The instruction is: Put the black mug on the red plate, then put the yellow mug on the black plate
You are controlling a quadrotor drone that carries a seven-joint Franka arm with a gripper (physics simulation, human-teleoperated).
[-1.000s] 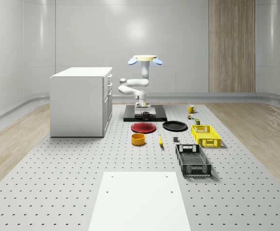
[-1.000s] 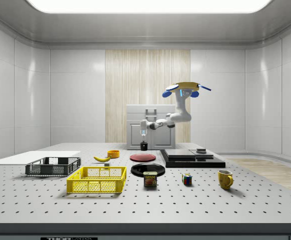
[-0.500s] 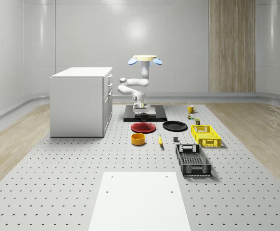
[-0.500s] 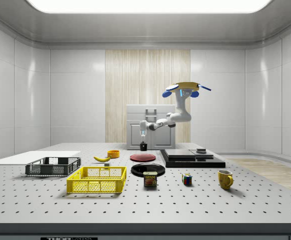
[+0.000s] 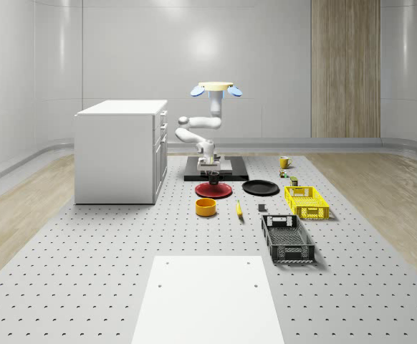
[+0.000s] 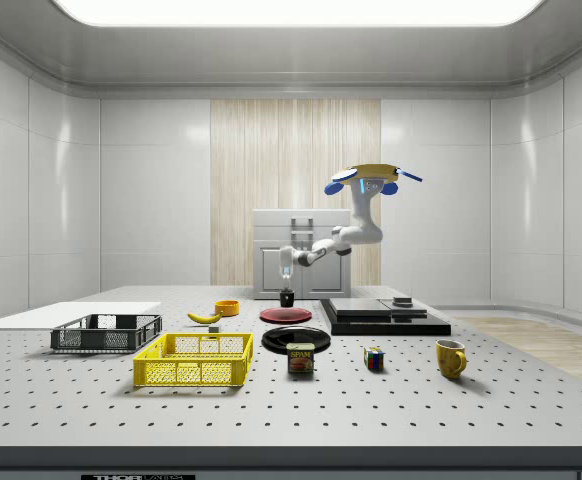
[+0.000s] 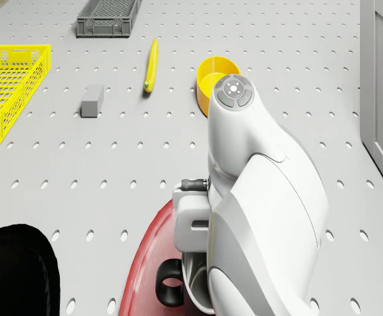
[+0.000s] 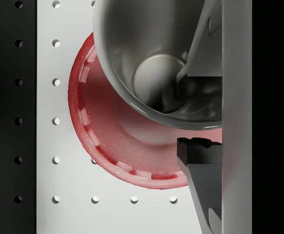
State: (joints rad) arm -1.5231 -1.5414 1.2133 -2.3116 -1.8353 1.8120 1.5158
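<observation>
- White board [image 5: 205,299] lies nearest in the whole-scene view, flat on the perforated table [image 5: 87,272], with bare table along both its sides.
- Beyond it, toward that view's right, a dark grey crate [image 5: 287,238] and a yellow crate [image 5: 307,201] stand in a row, a narrow gap between them and open table out to the right edge.
- An orange bowl [image 5: 205,207], a banana [image 5: 238,208] and a small grey block [image 5: 261,208] lie across the middle, each apart from the next.
- The red plate [image 5: 214,190] sits just past the bowl, with the black plate [image 5: 260,188] beside it on the right, their rims close but apart.
- The black mug [image 5: 213,174] hangs over the red plate; the side view shows it just above the plate, and whether it touches cannot be told.
- The gripper [image 8: 193,109] grips the mug's wall, one finger [image 8: 195,53] inside the cup and the other [image 8: 205,170] outside the rim.
- In the wrist view the plate's rim shows round beneath the mug, which sits toward one edge of it.
- The yellow mug [image 5: 284,163] stands farther back to the right, near a can [image 6: 301,358] and a coloured cube [image 6: 373,359], clear of both plates.
- A black platform [image 5: 231,169] lies behind the red plate, and a white cabinet [image 5: 120,150] stands to the left.
- The drone [image 5: 216,89] hovers high above the platform, its arm [image 5: 198,131] reaching down and forward to the plate.
</observation>
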